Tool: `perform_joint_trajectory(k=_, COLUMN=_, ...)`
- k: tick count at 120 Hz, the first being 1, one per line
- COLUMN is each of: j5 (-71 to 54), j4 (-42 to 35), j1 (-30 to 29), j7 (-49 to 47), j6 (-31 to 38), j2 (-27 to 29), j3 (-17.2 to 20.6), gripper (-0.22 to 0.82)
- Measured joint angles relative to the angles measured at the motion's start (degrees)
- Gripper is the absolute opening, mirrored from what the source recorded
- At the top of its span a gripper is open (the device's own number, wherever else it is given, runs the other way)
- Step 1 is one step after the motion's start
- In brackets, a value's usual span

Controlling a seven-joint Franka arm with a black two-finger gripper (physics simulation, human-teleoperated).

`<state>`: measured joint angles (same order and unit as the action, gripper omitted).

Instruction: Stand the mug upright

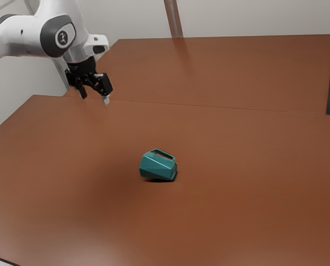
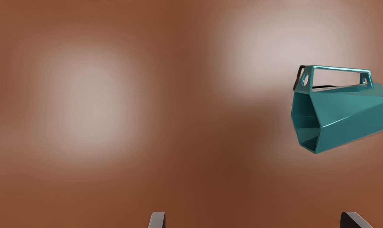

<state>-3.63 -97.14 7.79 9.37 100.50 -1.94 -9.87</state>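
So, starting from the exterior view's left: the arm (image 1: 22,34) is smooth white shell with grey joint covers, and the end effector (image 1: 94,100) hangs off it, matte black and blocky. It's released, fingers (image 2: 158,220) well apart and nothing between them, up above the table and well away from the mug.

Next along is the mug (image 1: 158,166), on its side near the middle of the table (image 1: 248,216), handle (image 2: 341,68) up. My guess is it's rigid and fairly light, ceramic or hard plastic. If it's ceramic, don't let it drop the last bit, it could chip. The satin teal finish looks a bit slippery too, and those slanted facets could squirm out of a lopsided pinch. I'd take the body across two opposite sides, then tip it base down. The handle bar is tempting, but it's skinny and the mug might swing from it.

Shape-wise it's all flat faces and crisp edges, with an angular mouth (image 2: 306,122), and the handle is a boxy open frame with round holes in its ends.

Carrying on right, the table is reddish brown, smooth with a soft sheen, so the mug could skid if nudged.
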Motion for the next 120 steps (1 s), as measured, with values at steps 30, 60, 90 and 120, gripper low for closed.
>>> perform_joint_trajectory(k=30, j5=0.12, j4=-6.52, j1=-1.19, j7=1.8, j6=5.99, j2=3.93, j3=-0.41, gripper=0.6)
perform_joint_trajectory(k=60, j5=10.4, j4=-18.97, j1=11.97, j7=3.02, j6=21.18, j2=5.93, j3=-9.42, gripper=0.6)
perform_joint_trajectory(k=90, j5=33.07, j4=-29.68, j1=13.58, j7=3.94, j6=41.49, j2=5.7, j3=-9.65, gripper=0.6)
perform_joint_trajectory(k=120, j5=53.33, j4=-34.96, j1=17.81, j7=4.88, j6=51.26, j2=3.81, j3=-9.66, gripper=0.6)
